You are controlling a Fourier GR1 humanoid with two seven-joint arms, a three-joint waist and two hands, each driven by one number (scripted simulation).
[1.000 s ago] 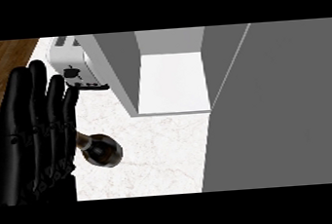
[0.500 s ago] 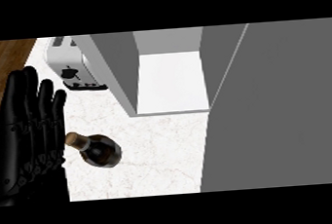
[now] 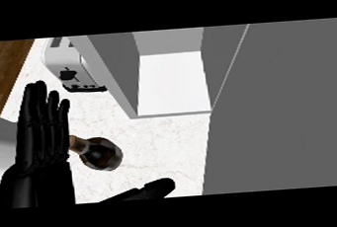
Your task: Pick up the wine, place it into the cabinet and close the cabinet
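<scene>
Item: wine bottle (image 3: 100, 154), dark glass, seen from above. It stands on the white marble counter (image 3: 166, 140) in the lower left of the frame, neck leaning toward the left edge and ending just beside the left hand.

Left hand (image 3: 40, 144): black, at the left of the frame, rising from the lower edge. Fingers straight and close together, pointing to the top of the frame, grasping nothing.

Right hand (image 3: 142, 191): not in view. The left hand's thumb shows at the lower centre, below the bottle and apart from it. It appears stretched out toward the right, holding nothing.

Cabinet (image 3: 173, 80): upper centre, open, with a white floor and grey side walls.

Cabinet door (image 3: 288, 107): a broad grey panel filling the right of the frame.

Toaster (image 3: 71, 68): silver, upper left, on the counter beside the cabinet's left wall.

Wooden floor (image 3: 0, 73): brown, far upper left corner.
</scene>
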